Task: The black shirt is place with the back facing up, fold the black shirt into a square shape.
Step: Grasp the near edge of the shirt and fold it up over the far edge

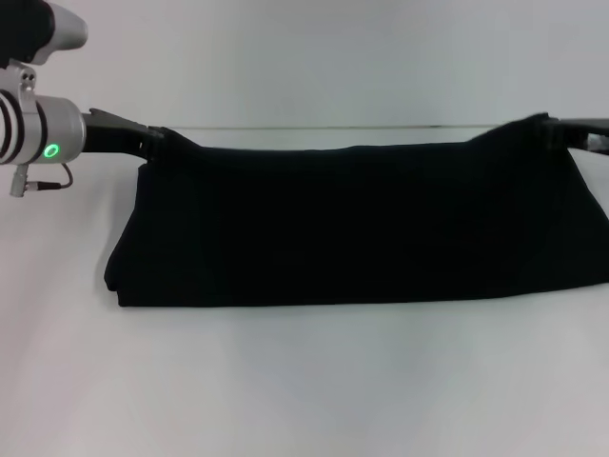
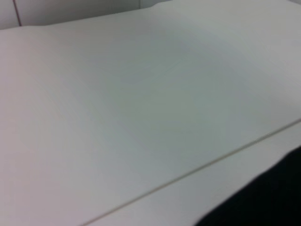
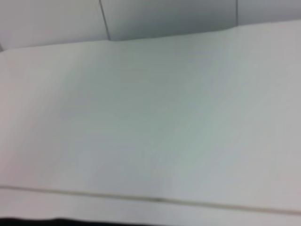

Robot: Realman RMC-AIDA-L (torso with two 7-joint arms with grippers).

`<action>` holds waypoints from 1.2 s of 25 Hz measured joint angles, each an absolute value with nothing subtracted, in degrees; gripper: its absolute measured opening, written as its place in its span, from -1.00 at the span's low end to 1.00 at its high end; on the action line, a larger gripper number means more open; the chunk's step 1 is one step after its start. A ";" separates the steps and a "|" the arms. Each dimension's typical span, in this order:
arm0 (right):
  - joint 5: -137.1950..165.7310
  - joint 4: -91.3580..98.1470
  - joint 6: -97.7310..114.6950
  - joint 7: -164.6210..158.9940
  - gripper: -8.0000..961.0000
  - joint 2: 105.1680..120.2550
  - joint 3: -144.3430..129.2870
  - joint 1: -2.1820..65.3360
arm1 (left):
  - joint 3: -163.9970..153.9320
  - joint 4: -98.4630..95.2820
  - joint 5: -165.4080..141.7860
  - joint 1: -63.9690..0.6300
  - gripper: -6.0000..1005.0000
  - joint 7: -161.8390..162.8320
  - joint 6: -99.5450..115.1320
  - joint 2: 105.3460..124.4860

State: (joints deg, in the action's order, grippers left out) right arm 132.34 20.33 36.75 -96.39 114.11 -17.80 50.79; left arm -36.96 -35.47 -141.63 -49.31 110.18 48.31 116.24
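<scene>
**Two grippers holding the far corners, fold in progress**

Two far corners of the black shirt (image 1: 357, 228) are raised off the white table (image 1: 304, 381), pinched closed by the left gripper (image 1: 152, 141) and the right gripper (image 1: 563, 131). The near edge lies on the table. Judged step: carrying the far edge toward the back of the table. The next move calls for level, matched travel away from the near edge before release.

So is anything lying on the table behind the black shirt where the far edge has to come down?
Nothing visible. The left tool and right tool are at the black shirt's far corners, and the white table behind it shows only bare surface.
</scene>
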 joint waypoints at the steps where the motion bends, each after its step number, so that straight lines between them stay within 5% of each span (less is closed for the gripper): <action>1: 132.12 20.23 35.94 -96.11 -0.89 114.24 -17.84 51.24 | -37.13 -35.31 -141.65 -49.33 -0.84 110.17 47.48 116.29; 30: 129.61 18.44 30.38 -94.55 -0.87 113.76 -19.77 53.59 | -37.67 -31.39 -141.70 -51.26 -0.76 109.87 37.26 117.16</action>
State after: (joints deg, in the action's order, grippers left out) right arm 129.61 18.44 30.38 -94.55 113.76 -19.78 53.59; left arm -37.67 -31.39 -141.70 -51.26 109.87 37.26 117.16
